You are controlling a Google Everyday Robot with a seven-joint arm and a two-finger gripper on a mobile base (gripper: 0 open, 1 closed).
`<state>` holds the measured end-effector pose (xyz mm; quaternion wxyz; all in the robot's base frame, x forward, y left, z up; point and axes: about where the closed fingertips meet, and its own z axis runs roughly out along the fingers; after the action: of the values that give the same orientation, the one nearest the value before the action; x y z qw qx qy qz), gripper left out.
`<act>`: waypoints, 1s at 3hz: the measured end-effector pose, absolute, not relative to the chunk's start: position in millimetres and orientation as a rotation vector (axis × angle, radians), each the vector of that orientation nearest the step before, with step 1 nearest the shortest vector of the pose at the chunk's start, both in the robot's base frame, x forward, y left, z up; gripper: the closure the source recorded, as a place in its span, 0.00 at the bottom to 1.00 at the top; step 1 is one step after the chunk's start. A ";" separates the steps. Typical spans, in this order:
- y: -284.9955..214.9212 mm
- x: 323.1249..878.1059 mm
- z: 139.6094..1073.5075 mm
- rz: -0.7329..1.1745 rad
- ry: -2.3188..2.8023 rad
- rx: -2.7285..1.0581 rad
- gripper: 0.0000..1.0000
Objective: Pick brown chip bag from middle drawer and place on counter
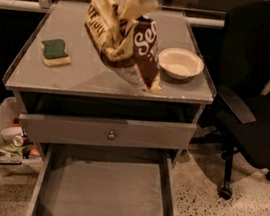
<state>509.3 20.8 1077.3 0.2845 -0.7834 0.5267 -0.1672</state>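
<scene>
My gripper [133,9] comes in from the top edge and is shut on the upper part of the brown chip bag [133,49]. The crinkled bag hangs tilted in the air over the counter [79,74], its lower pale end near the counter's front edge, left of the white bowl. The middle drawer [107,192] is pulled fully out at the bottom of the view, and its grey floor is bare.
A green-and-yellow sponge [56,51] lies on the counter's left side and a white bowl [180,63] on its right. A drawer front with a round knob [111,135] juts out above the open drawer. A black office chair [256,108] stands at right, a bin of rubbish [6,144] at lower left.
</scene>
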 end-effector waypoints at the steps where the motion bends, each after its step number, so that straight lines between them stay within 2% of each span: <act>1: 26.4 506.4 1109.3 -0.467 1.370 -2.051 1.00; 2: 31.2 506.2 1113.6 -0.468 1.351 -2.044 1.00; 3: 37.5 534.7 1117.8 -0.439 1.343 -1.997 1.00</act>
<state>534.7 37.5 1117.8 0.3406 -0.7674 0.5163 -0.1688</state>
